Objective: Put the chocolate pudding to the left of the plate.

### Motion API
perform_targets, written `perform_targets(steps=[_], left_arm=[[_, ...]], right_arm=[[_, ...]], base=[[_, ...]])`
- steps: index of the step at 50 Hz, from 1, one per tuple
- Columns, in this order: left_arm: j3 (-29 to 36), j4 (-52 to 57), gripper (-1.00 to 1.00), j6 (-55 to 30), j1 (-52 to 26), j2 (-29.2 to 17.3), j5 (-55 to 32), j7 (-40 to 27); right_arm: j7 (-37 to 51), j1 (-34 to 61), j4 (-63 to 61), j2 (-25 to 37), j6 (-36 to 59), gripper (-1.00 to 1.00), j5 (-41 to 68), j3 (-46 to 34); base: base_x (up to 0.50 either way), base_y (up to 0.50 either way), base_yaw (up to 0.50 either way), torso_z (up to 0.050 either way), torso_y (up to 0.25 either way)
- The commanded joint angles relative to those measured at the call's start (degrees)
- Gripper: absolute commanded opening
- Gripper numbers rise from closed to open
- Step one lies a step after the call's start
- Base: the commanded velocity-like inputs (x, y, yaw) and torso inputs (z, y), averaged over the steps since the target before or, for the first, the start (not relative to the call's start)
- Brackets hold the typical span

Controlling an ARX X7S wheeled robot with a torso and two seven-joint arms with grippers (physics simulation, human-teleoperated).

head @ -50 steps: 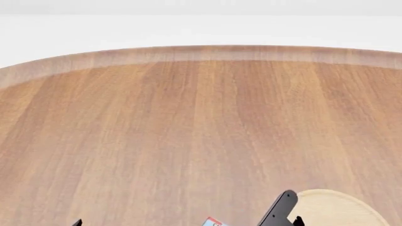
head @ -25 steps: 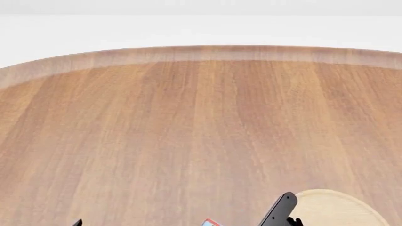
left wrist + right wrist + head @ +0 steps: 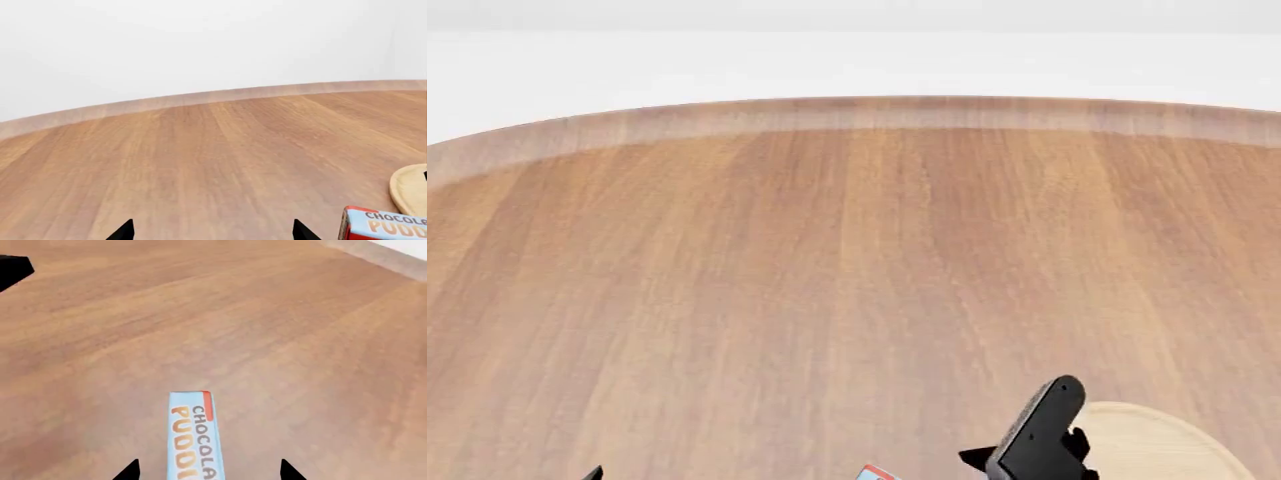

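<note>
The chocolate pudding point(image 3: 195, 440) carton reads "CHOCOLA… PUDD…", partly cut off.

Pudding carton and wooden plate on the table

The chocolate pudding point(image 3: 195, 437) lies flat, light-blue face up, just left of the plate point(image 3: 1174, 440).

We see the chocolate pudding point(image 3: 878, 472) lying on the table point(image 3: 854, 280), left of the plate point(image 3: 1161, 440) (both at the near edge), with the right pincer point(image 3: 207, 471) just to the right of it.

table point(image 3: 827, 260): matt brown wood grain | plate point(image 3: 1174, 440): pale smooth wood | chocolate pudding point(image 3: 193, 440): printed card carton
</note>
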Motion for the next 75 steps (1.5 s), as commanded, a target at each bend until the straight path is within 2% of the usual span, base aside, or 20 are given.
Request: perform_targets(steps=[1,3,4,12,24,26,27,30,31,32,33,42,45,46,50,52,55,56,59,75], left_arm=[[0.17,0.72,1.0,-0.46,0.05,-0.26,0.0,-0.32],[0.12,0.66,1.0,-0.43,0.04,-0.23,-0.09,-0.36],[0.11,0.61,1.0,-0.33,0.04,-0.23,-0.06,-0.38],[0.28,1.71,1.0,-0.42,0.48,-0.58,0.17,-0.78],[0.54,8.34,1.0,-1.53,2.75,-2.76,2.61,-3.53],[0.5,8.99,1.0,-1.5,2.99,-2.97,2.73,-3.76],[0.45,11.25,1.0,-1.78,3.8,-3.61,3.16,-4.43],[0.56,14.9,1.0,-2.18,5.15,-4.62,4.21,-5.56],[0.66,16.51,1.0,-2.37,5.79,-5.01,5.05,-6.23],[0.73,17.42,1.0,-2.53,6.19,-5.21,5.72,-6.77],[0.6,18.49,1.0,-2.15,6.79,-5.36,6.71,-7.69],[-0.44,25.81,1.0,2.59,11.09,-7.25,10.9,-11.16],[-0.52,30.09,1.0,4.62,13.91,-8.16,15.5,-13.44],[-0.64,31.25,1.0,6.95,15.05,-8.62,17.16,-14.22],[-1.05,32.26,1.0,11.93,16.93,-9.17,20.76,-16.11],[-2.05,34.8,1.0,16.09,20.07,-9.61,27.97,-19.2],[-3.39,36.68,1.0,17.99,22.67,-9.24,33.84,-22.25],[-4.27,37.58,1.0,19.9,24.45,-8.85,38.37,-24.63],[-5.12,37.72,1.0,22.12,25.97,-8.18,42.86,-27.5],[-4.07,33.86,1.0,22.26,22.88,-8.0,39.57,-27.12]], right_arm=[[3.79,-8.65,-30.24,9.87,9.58,1.0,5.76,3.43],[4.8,-10.25,-35.01,11.49,10.51,1.0,6.72,4.11],[6.19,-12.83,-41.7,13.91,10.97,1.0,8.03,5.25],[15.44,-23.65,-56.41,17.33,7.14,1.0,6.3,8.38],[35.7,-34.22,-65.68,10.86,7.25,1.0,1.32,12.57],[36.52,-34.99,-66.5,10.6,7.7,1.0,1.68,12.71],[42.09,-36.3,-67.32,8.41,7.88,1.0,-2.74,13.09],[46.84,-38.64,-68.95,6.59,6.79,1.0,-6.17,13.67],[45.94,-39.18,-69.49,5.73,7.47,1.0,-1.31,14.38],[47.56,-39.3,-69.19,4.68,7.65,1.0,-2.28,14.43],[51.1,-40.28,-67.23,3.18,2.85,1.0,-10.0,12.92],[58.21,-47.89,-67.37,-0.94,-7.55,1.0,-18.51,9.9],[62.32,-52.27,-69.78,-1.43,-13.11,1.0,-22.7,10.4],[65.44,-53.75,-69.05,-2.15,-17.92,1.0,-25.95,10.87],[69.06,-56.77,-67.96,-2.71,-25.85,1.0,-28.23,10.7],[72.13,-60.28,-69.31,-2.55,-31.91,1.0,-30.82,11.26],[74.55,-62.35,-69.34,-2.96,-35.46,1.0,-34.33,11.96],[75.54,-63.35,-68.83,-2.62,-38.26,1.0,-35.01,11.69],[76.43,-63.45,-67.96,-2.19,-40.3,1.0,-34.0,11.47],[75.73,-61.3,-65.95,-1.2,-40.18,1.0,-30.66,9.79]], base=[[0.0,0.0,0.0,0.0,0.0],[0.0,0.0,0.0,0.0,0.0],[0.0,0.0,0.0,0.0,0.0],[0.0,0.0,0.0,0.0,0.0],[0.0,0.0,0.0,0.0,0.0],[0.0,0.0,0.0,0.0,0.0],[0.0,0.0,0.0,0.0,0.0],[0.0,0.0,0.0,0.0,0.0],[0.0,0.0,0.0,0.0,0.0],[0.0,0.0,0.0,0.0,0.0],[0.0,0.0,0.0,0.0,0.0],[0.0,0.0,0.0,0.0,0.0],[0.0,0.0,0.0,0.0,0.0],[0.0,0.0,0.0,0.0,0.0],[0.0,0.0,0.0,0.0,0.0],[0.0,0.0,0.0,0.0,0.0],[0.0,0.0,0.0,0.0,0.0],[0.0,0.0,0.0,0.0,0.0],[0.0,0.0,0.0,0.0,0.0],[0.0,0.0,0.0,0.0,0.0]])
